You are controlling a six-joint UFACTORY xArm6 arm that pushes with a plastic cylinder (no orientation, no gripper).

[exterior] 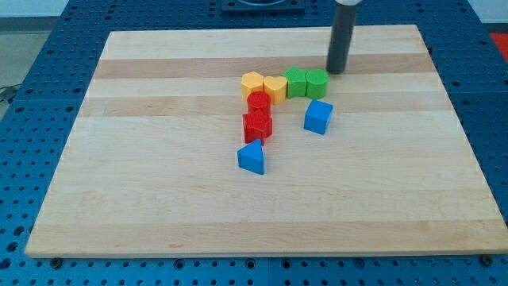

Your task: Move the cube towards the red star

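my tip [337, 71] – no jaws, sitting just right of the green blocks [306, 82] | blue cube [317, 117] lying below them, right of the red star [257, 125] – apart | tabletop [159, 183]

You see my tip [337, 71] resting on the worktop [159, 199] toward the view's top, just right of the green blocks. A row runs there: a yellow block [252, 83], a yellow heart-like block [275, 87], then two green blocks [296, 82] [317, 82], all touching. Below the yellow ones sit a red cylinder [258, 102] and the red star [258, 125], stacked close. The blue cube [318, 117] stands to the star's right, apart. A blue triangular block [252, 157] lies below the star.
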